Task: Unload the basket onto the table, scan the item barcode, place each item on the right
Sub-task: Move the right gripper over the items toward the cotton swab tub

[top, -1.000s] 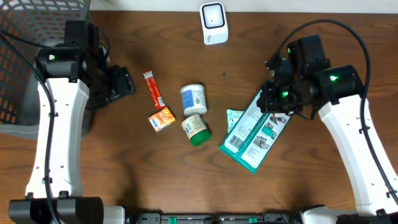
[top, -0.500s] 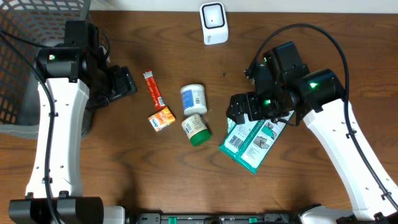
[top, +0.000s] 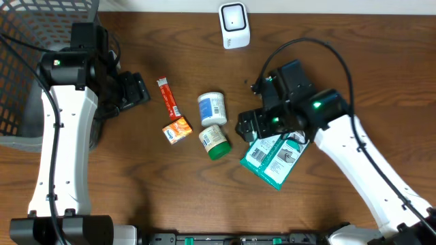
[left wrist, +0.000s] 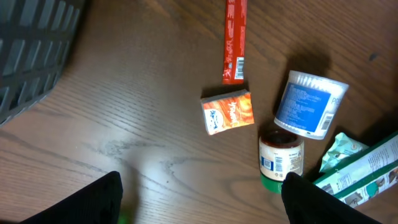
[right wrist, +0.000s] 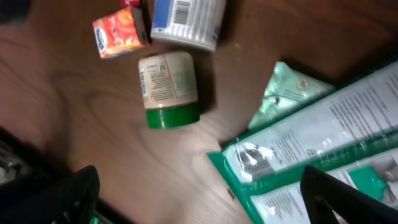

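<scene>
**A:** We start with the table [top: 354, 41]. The goods lie loose in its middle, where both arms can reach them. Why is the wire basket [top: 27, 41] at the far left corner?

**B:** We judge it to be a drop place, since it sits beside the left arm. The left gripper [left wrist: 202, 180] hovers near it, off to the side of the goods, with its jaws apart and nothing between them. It looks parked out of the way.

**A:** And the right gripper [right wrist: 200, 174]?

**B:** Its jaws are spread wide and empty, high over the end of the green package [top: 276, 163]. The package lies flat, partly under that arm, with its white barcode label facing up.

**A:** So that is our item?

**B:** Probably, but the green-lidded jar [top: 215, 141] lies just beside it. We cannot tell which one the jaws are meant for.

**A:** The scanner [top: 234, 25] stands at the far edge, well apart from everything. Whatever we lift must be carried there with its code turned toward it.

**B:** The smaller things lie to the left of the jar or behind it. They are the white tub [top: 212, 109] on its side, the orange carton [top: 177, 130] and the red stick packet [top: 167, 99].
</scene>
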Robot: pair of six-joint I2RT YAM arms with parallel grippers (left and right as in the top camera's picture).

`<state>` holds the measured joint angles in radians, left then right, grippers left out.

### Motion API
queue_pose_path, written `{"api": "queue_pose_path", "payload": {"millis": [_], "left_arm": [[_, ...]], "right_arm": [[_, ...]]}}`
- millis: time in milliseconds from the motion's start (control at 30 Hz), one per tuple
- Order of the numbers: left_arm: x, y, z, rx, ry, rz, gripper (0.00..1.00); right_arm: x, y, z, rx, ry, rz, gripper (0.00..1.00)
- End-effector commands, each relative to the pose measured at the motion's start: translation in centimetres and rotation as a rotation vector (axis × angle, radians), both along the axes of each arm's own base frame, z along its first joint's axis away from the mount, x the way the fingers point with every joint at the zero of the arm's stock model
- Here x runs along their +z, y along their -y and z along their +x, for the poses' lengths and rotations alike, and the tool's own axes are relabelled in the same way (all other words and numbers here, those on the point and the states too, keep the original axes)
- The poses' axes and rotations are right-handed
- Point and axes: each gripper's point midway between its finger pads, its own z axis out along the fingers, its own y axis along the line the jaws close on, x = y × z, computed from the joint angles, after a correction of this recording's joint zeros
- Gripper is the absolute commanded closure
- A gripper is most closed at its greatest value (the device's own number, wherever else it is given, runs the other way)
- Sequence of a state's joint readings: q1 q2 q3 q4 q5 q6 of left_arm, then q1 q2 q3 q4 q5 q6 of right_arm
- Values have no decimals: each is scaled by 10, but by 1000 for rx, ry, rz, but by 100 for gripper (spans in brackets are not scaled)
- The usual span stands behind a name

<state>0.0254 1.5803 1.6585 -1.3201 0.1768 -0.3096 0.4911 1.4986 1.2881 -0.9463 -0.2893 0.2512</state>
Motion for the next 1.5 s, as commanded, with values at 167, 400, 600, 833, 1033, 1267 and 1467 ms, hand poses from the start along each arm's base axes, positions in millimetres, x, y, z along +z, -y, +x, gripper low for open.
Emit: {"api": "queue_pose_path", "payload": {"millis": [167,400,600,833,1033,1267,1467], "left_arm": [[8,-1,-1,-8,26,9,17],[8,-1,-1,-7,26,9,17],[8,-1,-1,-8,26,9,17],[8,-1,-1,-8,26,9,17],[8,-1,-1,-8,26,9,17],[8,-1,-1,-8,26,9,17],[8,-1,-1,-7,26,9,17]], "right_arm": [[-34,-15,-7,31,6,3,1],[-32,-20,-9,52,16,4,1],[5,-26,-3,59,75,-28,1],[64,-39,7,38,202,-45,1],[61,-51,19,-32,210,-10,1],[42,-54,25,-91,156,-28,1],[48,-46,36,-124,117,-63,1]]}}
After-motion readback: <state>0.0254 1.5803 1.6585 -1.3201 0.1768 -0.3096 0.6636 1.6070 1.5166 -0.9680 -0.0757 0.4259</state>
